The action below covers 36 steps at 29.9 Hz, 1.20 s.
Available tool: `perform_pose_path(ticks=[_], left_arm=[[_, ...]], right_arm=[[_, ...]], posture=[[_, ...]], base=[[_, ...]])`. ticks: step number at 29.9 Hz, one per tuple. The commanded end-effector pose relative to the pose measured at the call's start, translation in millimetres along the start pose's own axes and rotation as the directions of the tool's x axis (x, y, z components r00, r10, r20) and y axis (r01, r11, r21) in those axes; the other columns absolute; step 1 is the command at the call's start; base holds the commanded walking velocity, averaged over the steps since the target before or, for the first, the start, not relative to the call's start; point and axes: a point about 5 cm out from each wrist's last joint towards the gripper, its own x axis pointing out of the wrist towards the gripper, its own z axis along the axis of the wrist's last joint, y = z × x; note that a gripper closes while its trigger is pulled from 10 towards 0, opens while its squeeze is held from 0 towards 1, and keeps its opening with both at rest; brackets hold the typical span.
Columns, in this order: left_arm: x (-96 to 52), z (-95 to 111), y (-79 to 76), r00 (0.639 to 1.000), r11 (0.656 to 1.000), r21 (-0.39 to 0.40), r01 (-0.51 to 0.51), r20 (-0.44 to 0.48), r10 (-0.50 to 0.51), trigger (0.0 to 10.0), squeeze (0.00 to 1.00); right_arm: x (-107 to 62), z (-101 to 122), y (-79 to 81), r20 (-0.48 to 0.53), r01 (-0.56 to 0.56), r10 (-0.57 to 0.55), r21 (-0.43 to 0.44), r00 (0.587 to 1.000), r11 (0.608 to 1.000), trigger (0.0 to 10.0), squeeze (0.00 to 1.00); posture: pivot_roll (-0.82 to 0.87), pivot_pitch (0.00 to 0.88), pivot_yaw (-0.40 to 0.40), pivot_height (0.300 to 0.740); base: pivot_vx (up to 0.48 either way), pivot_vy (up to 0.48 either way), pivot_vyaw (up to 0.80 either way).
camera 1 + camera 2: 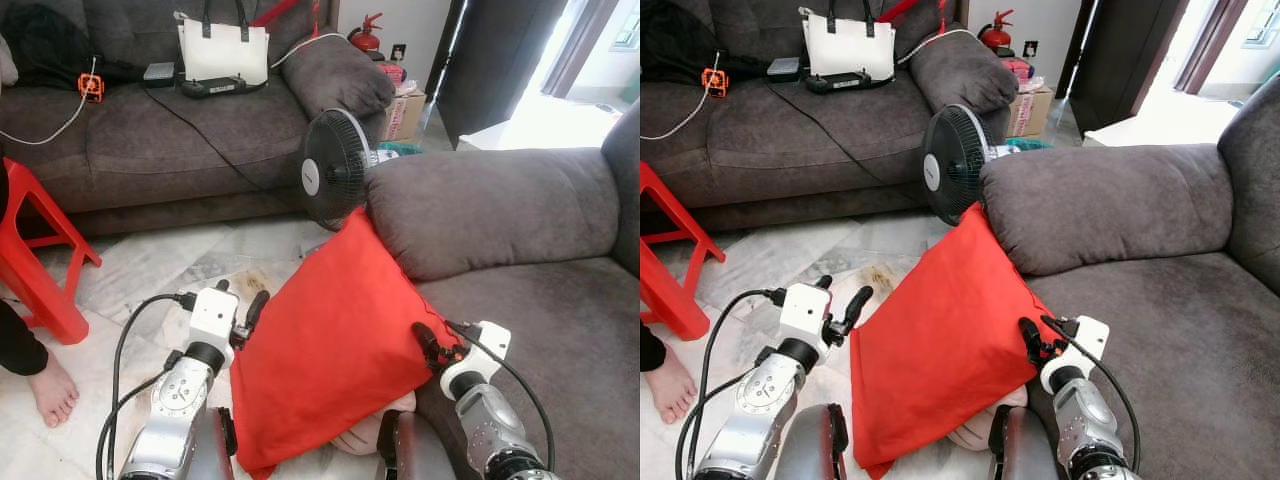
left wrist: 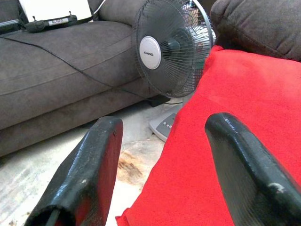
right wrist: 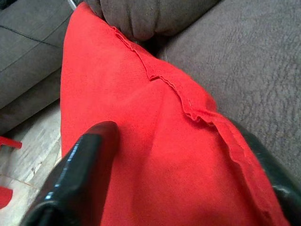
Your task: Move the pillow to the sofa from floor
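A red pillow (image 1: pixel 335 330) stands tilted on the floor, its top corner leaning against the armrest (image 1: pixel 480 205) of the grey sofa (image 1: pixel 545 320) on my right. My left gripper (image 1: pixel 240 295) is open at the pillow's left edge; in the left wrist view one finger (image 2: pixel 244 165) hangs over the red cloth and the other (image 2: pixel 89 169) over the floor. At the pillow's right edge, beside the sofa seat, my right gripper (image 1: pixel 428 340) is open. One of its fingers (image 3: pixel 84 160) lies on the red face and the other sits behind the seam.
A black fan (image 1: pixel 333 168) stands on the floor just behind the pillow's top. A second grey sofa (image 1: pixel 180 140) at the back holds a white bag (image 1: pixel 223 50) and cables. A red stool (image 1: pixel 35 260) and a person's bare foot (image 1: pixel 50 390) are at the left. Something beige (image 1: pixel 365 432) lies under the pillow.
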Motion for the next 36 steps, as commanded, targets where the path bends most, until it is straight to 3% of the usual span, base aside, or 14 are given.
perform_pose_path(ticks=[1,36], left_arm=[[2.0,1.2,-2.2,1.0,1.0,-0.006,0.006,0.001,-0.006,10.0,0.0],[6.0,0.2,-2.6,0.999,1.0,-0.001,0.031,-0.005,-0.031,10.0,0.0]], right_arm=[[-3.0,-2.4,-5.0,-0.01,0.017,-0.017,-0.006,1.0,1.0,0.0,0.0],[-9.1,-5.2,-7.6,-0.008,-0.032,0.031,-0.089,0.999,0.996,0.0,0.0]], posture=[[0.15,0.0,-0.098,0.52],[0.11,0.0,-0.071,0.52]], base=[[0.0,0.0,0.0],[0.0,0.0,0.0]])
